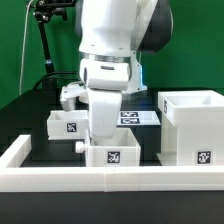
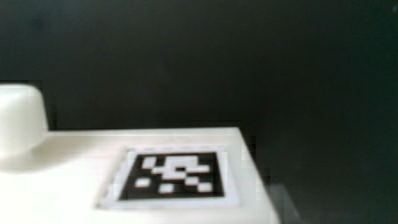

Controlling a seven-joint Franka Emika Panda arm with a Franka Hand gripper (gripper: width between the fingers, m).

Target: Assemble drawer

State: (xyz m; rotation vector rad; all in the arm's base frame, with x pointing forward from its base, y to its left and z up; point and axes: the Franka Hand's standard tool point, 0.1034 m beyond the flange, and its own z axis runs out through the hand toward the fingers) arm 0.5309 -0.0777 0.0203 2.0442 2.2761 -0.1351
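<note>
In the exterior view my gripper (image 1: 100, 142) hangs straight down onto a small white drawer tray (image 1: 112, 153) with a tag on its front, just behind the border wall. The arm hides my fingertips, so I cannot tell how the jaws stand. A second small tray (image 1: 67, 124) sits to the exterior view's left. The tall boxy housing (image 1: 190, 126) stands at the exterior view's right. The wrist view shows a white tagged face (image 2: 175, 174) very close and blurred, with a rounded white part (image 2: 18, 122) beside it. No fingers show there.
A low white border wall (image 1: 60, 172) runs along the front of the black table. The marker board (image 1: 138, 117) lies flat behind the arm. A black stand (image 1: 42, 40) rises at the back on the exterior view's left.
</note>
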